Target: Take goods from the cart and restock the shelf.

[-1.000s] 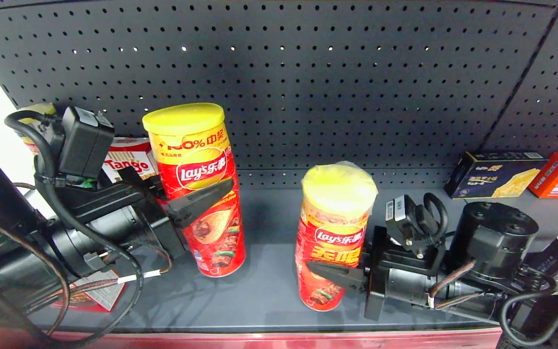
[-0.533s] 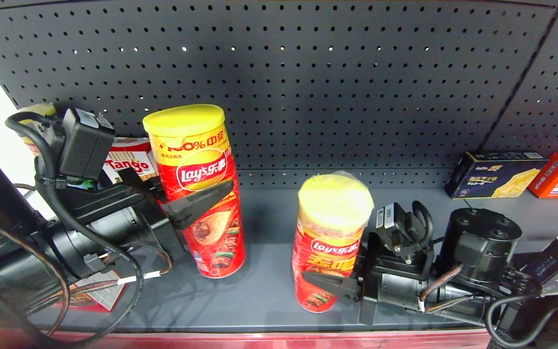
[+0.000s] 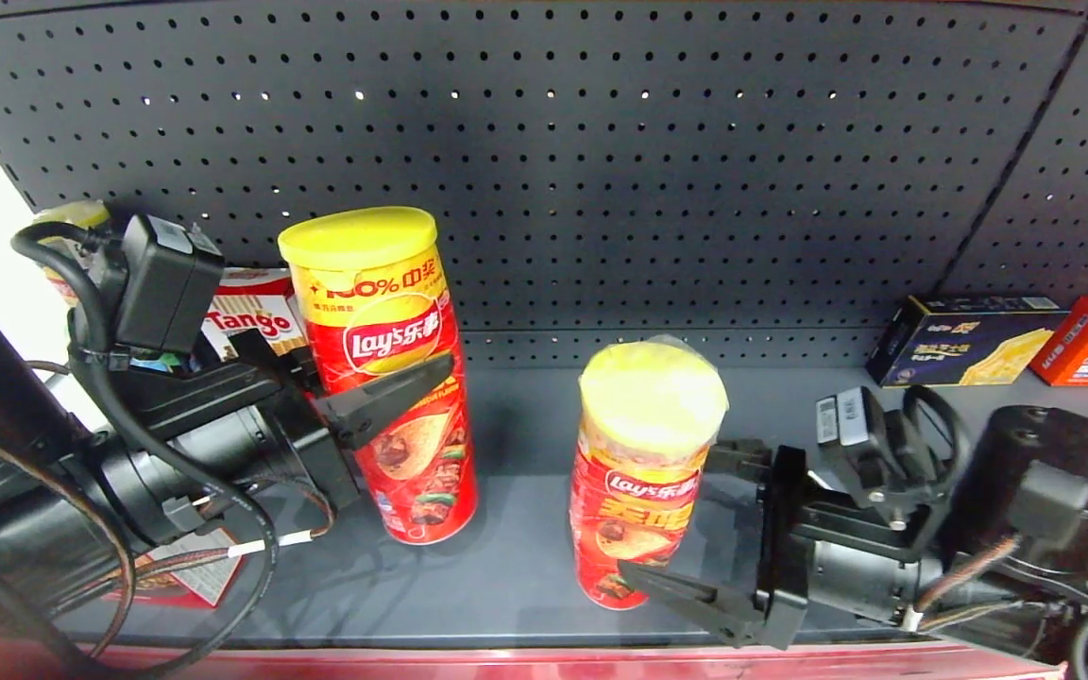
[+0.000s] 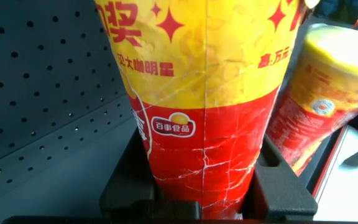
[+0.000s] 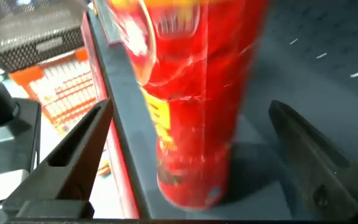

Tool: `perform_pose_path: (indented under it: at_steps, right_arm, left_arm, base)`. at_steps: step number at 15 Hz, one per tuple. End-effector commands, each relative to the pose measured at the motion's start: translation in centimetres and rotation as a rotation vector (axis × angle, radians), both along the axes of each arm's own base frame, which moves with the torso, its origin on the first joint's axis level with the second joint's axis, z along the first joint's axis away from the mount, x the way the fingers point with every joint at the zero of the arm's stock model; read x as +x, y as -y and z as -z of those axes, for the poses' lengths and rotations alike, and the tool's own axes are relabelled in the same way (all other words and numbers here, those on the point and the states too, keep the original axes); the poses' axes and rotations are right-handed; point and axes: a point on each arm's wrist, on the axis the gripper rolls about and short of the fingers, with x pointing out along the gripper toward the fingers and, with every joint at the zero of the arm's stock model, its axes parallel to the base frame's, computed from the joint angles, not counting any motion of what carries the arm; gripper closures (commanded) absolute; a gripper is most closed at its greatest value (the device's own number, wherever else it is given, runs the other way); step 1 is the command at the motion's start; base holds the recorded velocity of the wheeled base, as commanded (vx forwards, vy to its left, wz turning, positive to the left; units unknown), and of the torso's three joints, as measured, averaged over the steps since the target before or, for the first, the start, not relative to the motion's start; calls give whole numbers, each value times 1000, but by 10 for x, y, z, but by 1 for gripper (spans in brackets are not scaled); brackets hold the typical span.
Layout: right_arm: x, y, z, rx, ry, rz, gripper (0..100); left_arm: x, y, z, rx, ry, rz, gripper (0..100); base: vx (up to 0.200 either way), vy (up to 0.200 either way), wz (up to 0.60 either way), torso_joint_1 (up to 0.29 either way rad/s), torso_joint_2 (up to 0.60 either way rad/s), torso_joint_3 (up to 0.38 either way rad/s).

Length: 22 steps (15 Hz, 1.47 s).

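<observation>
Left gripper (image 3: 404,378) clamped on tall red yellow-lidded chip can (image 3: 366,283), right gripper (image 3: 671,515) spread wide around shorter can (image 3: 650,416)

Print: logo and lettering on left chip can (image 3: 379,368) | same on right chip can (image 3: 643,472) | lettering on wafer box (image 3: 256,316)

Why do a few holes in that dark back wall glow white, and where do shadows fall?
Head view: light shines through some holes high in the pegboard; the taller can casts a soft shadow on the shelf. Left wrist view: the taller can glints along its wrap's creases.
</observation>
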Motion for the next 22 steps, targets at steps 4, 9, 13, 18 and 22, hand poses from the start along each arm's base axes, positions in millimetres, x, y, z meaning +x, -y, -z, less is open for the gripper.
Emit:
perform_pose_path:
  at_steps: [4,9,13,18,22]
  right_arm:
    - [-60,86,-42,136,190,210,0]
    - [-127,142,-23,100,162,449,0]
    - [-200,166,21,130,44,585,0]
    - [-207,174,62,104,-19,873,0]
    - [-204,177,78,16,-57,1038,0]
  left_arm:
    - [0,0,1,1,-2,2,100]
    - [2,-3,1,2,-4,-15,100]
    - [4,-9,1,2,-1,-37,100]
    - [4,-8,1,2,0,-35,100]
    - [3,-7,2,5,-2,-26,100]
  base:
    - [0,0,0,0,0,0]
    - [0,0,0,0,0,0]
    - [0,0,0,0,0,0]
    - [0,0,0,0,0,0]
    - [0,0,0,0,0,0]
